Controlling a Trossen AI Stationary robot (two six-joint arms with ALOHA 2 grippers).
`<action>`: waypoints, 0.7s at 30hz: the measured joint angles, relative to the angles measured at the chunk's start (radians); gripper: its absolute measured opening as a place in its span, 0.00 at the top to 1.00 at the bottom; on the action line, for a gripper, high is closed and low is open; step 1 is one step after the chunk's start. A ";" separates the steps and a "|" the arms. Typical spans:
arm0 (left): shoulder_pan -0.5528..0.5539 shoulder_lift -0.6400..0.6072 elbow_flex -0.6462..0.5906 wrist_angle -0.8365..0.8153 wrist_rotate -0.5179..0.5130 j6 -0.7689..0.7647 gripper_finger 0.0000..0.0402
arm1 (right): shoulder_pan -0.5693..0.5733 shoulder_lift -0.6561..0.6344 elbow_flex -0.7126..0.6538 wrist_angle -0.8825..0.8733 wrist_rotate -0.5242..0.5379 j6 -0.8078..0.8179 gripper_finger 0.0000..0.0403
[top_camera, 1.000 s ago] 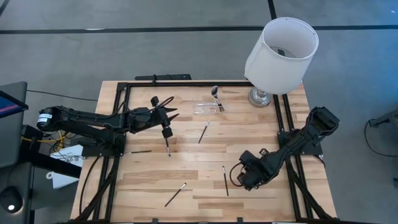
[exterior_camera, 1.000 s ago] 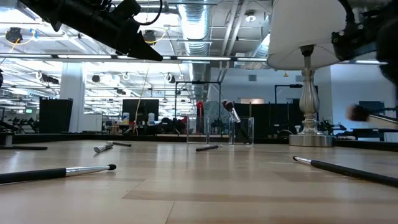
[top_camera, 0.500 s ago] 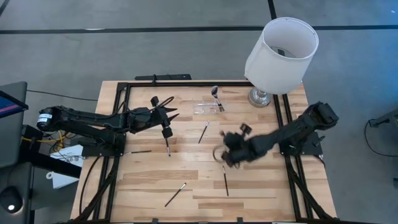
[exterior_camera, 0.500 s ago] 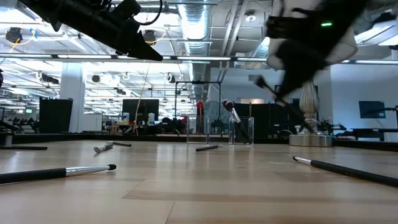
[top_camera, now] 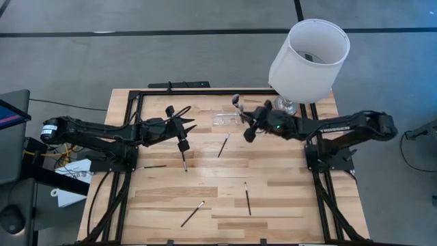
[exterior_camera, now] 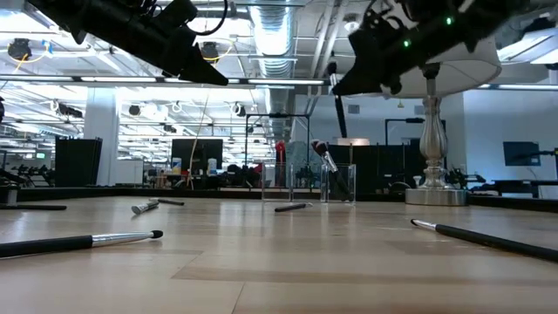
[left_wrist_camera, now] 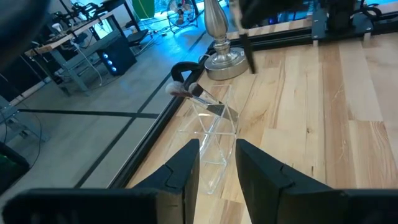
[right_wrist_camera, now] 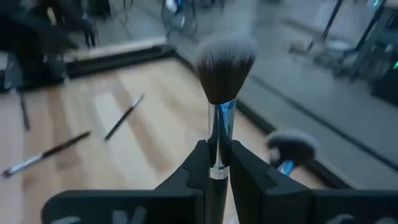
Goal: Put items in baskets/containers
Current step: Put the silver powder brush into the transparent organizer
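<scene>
On the wooden surface (top_camera: 273,171) the clear organizer (top_camera: 228,118) holds seemingly one brush (top_camera: 236,104), the right pincer (top_camera: 250,125) clamping another brush (right_wrist_camera: 222,93) beside it, while the left pincer (top_camera: 186,120) hangs released.

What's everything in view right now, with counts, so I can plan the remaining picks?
loose brushes: five, mostly dark handles, lying flat across the table's middle, left and near side
stored brush: at least one, dark head, leaning in the organizer
held brush: one, dark bristles with pale tips, silver ferrule, in the right gripper
organizer: one, clear, far middle of the table
lamp: one, white shade, silver base, far right corner
table: one, light wood, black frame
left gripper: open, empty, hovering left of the organizer
right gripper: shut on the held brush, beside the organizer
</scene>
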 joint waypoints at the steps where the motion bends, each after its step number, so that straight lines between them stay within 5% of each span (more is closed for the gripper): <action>1: 0.000 0.000 0.000 0.000 0.000 0.000 0.75 | -0.020 -0.002 -0.021 0.042 -0.001 -0.024 0.93; 15: -0.001 0.000 0.000 0.007 0.000 -0.005 0.75 | -0.249 0.144 -0.111 0.333 -0.202 -0.036 0.93; 21: -0.009 0.000 0.000 0.007 0.003 -0.153 0.75 | -0.278 0.199 -0.111 0.347 -0.226 -0.039 0.91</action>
